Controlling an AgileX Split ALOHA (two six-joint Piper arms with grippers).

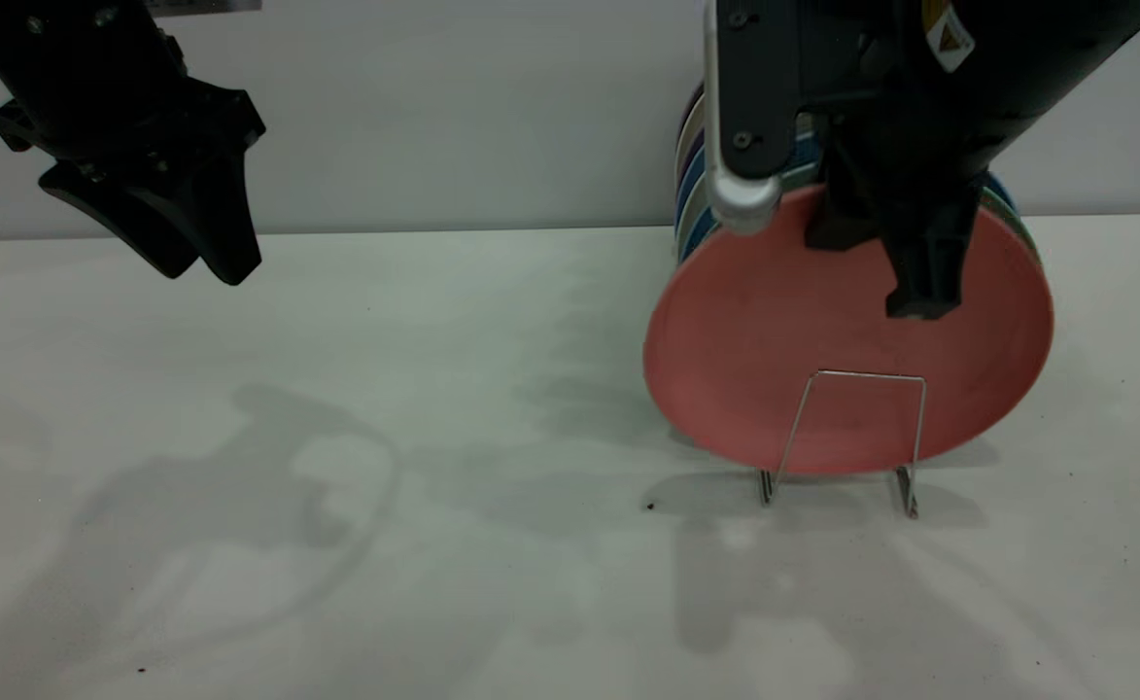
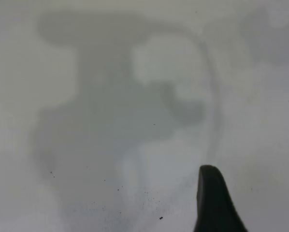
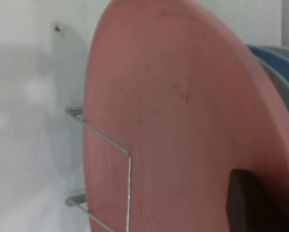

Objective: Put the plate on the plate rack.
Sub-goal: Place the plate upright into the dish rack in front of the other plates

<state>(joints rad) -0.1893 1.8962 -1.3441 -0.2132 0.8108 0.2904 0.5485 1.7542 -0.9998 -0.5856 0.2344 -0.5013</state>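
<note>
Plate (image 1: 783,369) upright behind rack (image 1: 846,437) at lower right, clamped by right gripper (image 1: 905,267); tipping possible on release; left gripper (image 1: 195,258), upper left, fingers apart.

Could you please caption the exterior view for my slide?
Right gripper holds the pink plate upright in the wire plate rack; left gripper hangs idle.

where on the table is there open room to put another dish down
The table is bare left of the plate rack, under the raised left gripper, and along the front edge. It is crowded at the rack: the plate, the stacked plates behind and the right gripper.
</note>
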